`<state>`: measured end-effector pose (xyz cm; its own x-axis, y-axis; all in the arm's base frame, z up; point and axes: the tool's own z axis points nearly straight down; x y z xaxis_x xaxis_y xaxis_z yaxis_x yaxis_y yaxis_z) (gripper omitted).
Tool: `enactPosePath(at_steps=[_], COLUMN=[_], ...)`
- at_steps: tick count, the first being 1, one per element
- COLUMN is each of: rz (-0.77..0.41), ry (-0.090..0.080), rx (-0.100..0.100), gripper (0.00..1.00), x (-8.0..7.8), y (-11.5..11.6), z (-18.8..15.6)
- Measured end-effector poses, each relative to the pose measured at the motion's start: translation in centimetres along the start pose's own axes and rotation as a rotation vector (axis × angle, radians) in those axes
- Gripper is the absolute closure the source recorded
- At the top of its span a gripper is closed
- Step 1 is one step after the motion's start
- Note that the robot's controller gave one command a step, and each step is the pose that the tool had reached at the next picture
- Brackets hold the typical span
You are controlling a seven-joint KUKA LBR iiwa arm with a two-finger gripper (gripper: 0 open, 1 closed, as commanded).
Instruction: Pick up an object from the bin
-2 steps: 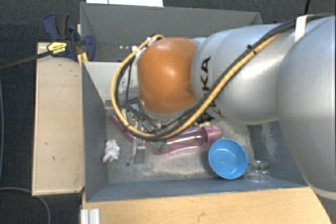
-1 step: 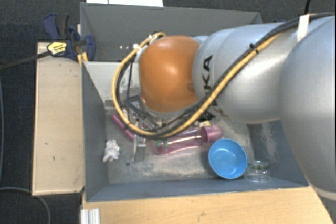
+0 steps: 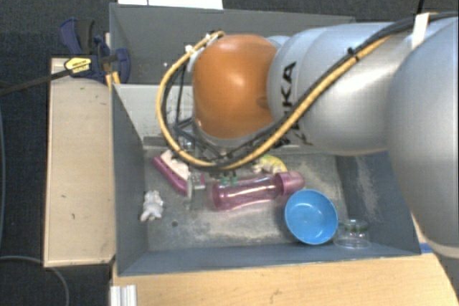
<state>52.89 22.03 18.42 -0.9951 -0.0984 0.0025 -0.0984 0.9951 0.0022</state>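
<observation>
The pincer is low in the bin, left of centre, between a pink piece and a purple bottle. I cannot tell its opening. Nothing is lifted; grasping remains.

1. The orange wrist cover hides most of the gripper below it.
2. A yellow thing peeks out from under the arm; I cannot tell what it is.
3. The pink-and-white thing runs under the gripper, with its right end covered.
4. The small white thing is too small to name.
5. The clear thing in the near right corner is only a faint outline.
6. The arm is cut off at the right edge.
</observation>
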Motion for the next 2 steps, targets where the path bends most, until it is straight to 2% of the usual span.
enactPosePath(at_steps=[1,2], rz=[-0.108,-0.130], ry=[-0.012,0.002], rx=[0.000,0.001], gripper=[0.00,0.00], x=[-2.6,-3.3], y=[-3.9,-5.4], z=[5.0,6.8])
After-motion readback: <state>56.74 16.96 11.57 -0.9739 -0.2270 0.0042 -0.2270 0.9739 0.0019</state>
